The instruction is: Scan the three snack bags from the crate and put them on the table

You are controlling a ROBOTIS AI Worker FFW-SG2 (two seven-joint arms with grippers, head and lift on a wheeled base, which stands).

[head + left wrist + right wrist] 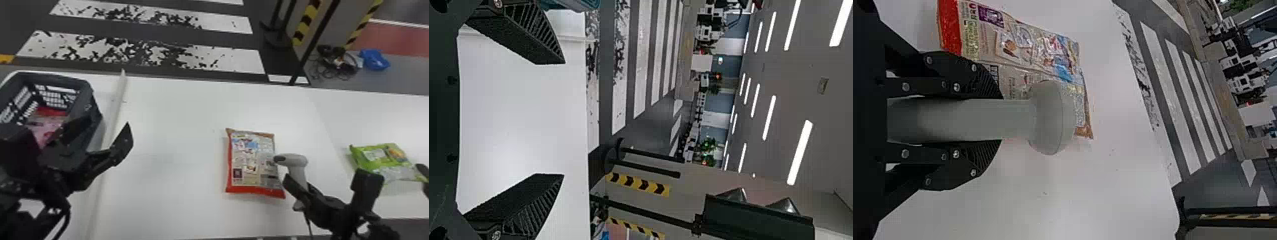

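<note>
So nearest is the right gripper (300,186), and it's got the scanner (291,159) by the handle. Head view gives you the scanner's side; the right wrist view gets you both ridged fingers (984,82) clamped on either side. Over on the left, the left gripper (110,123) sits near the crate, and its wrist view has those fingers (524,35) spread wide apart above the white table (178,111).

The red-edged bag (252,162) lies flat mid-table, just left of the scanner; can't tell if they touch. The green bag (380,158) is off to the right. Pink-and-red bag (48,124) is inside the crate (63,78), far left. Beyond that: crosswalk stripes (159,57), plus ceiling lights (800,152) in the left wrist view.
</note>
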